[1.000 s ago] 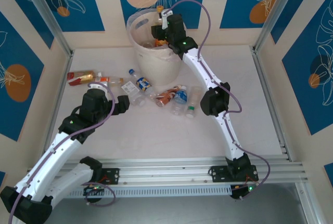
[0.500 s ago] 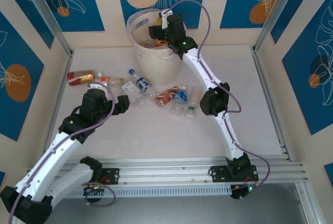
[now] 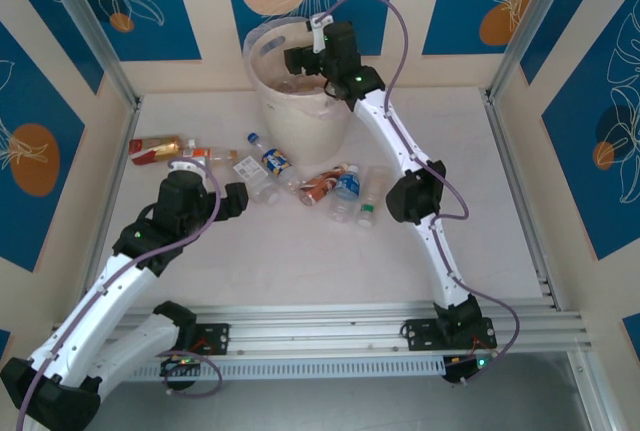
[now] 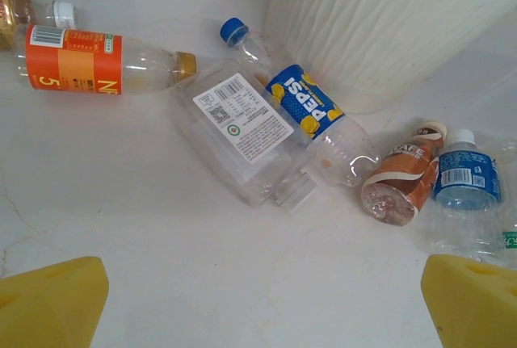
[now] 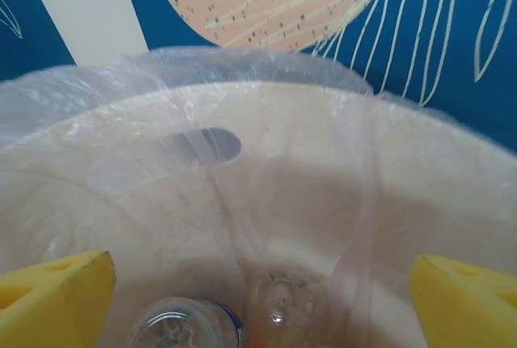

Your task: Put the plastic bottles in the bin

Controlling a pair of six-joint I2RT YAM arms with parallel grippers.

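Lettering is carried by most of the plastic bottles strewn on their sides across the pale worktop in front of the bin, and it is read best from the left wrist view. "PEPSI" is printed in white on the blue label of a blue-capped bottle that lies just beside the bin's ribbed wall. A flat clear bottle is laid against it, its white label bearing a QR code and fine print too small to be read. On the orange-labelled bottle a barcode, a large "5" and an "N" are shown. A brown-labelled bottle is marked with a curved word that may be "CAFE", though this cannot be told for certain. A white-capped bottle with a blue label and a barcode is pressed against its right side. The left jaws are spread wide above this group, with the yellow pads at the lower corners of the view and nothing between them. The right jaws are held over the bin's mouth, likewise spread wide, with nothing gripped. Below them, inside the clear liner bag, two bottles in the bin are seen end-on, and a handle cut-out is seen in the far wall.
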